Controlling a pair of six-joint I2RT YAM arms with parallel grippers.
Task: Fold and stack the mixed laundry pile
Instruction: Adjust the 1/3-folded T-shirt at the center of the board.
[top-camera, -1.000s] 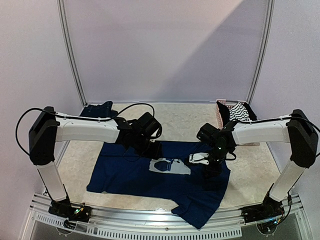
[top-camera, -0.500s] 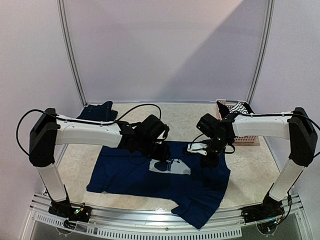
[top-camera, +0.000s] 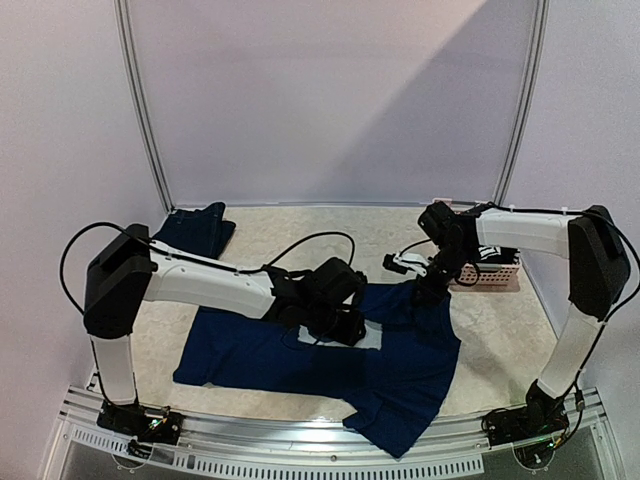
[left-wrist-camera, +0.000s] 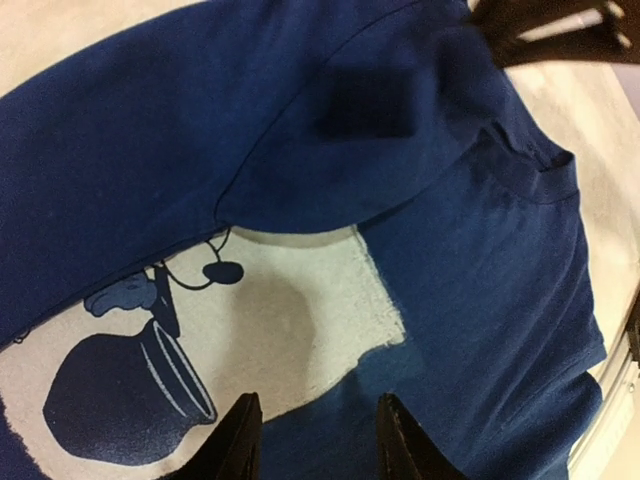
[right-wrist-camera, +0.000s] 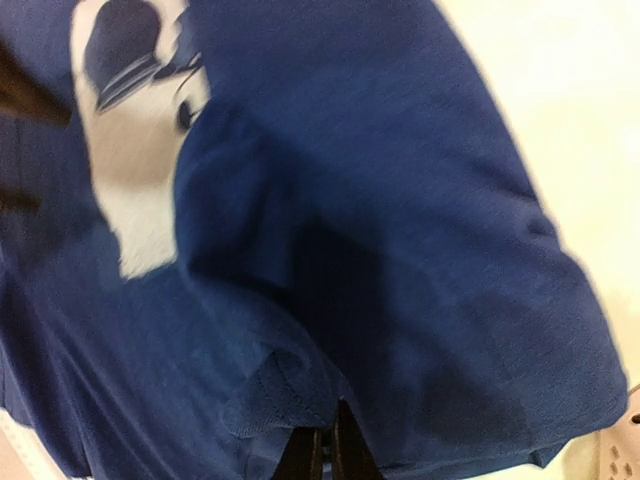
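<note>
The navy T-shirt (top-camera: 250, 350) lies spread across the middle of the bench (top-camera: 300, 235), with its near right corner drooping over the near edge. The left hand (left-wrist-camera: 318, 445) hovers just above the shirt's middle, over the pale square print (left-wrist-camera: 300, 310). Its two fingers (left-wrist-camera: 240, 445) stand apart and have hold of nothing. A fold of navy cloth lies across the far part of the print and covers its upper edge.

Farther and to the right, the right hand (right-wrist-camera: 322, 448) has its fingers pressed close together on a bunched edge of the shirt. It holds that far right part lifted off the bench, so the cloth slopes down from it toward the print.

Just beyond the right hand, at the far right, sits the pink basket (top-camera: 495, 277), its contents mostly hidden by the arm. The dark denim piece (top-camera: 195, 225) lies at the far left corner, well apart from the shirt.
</note>
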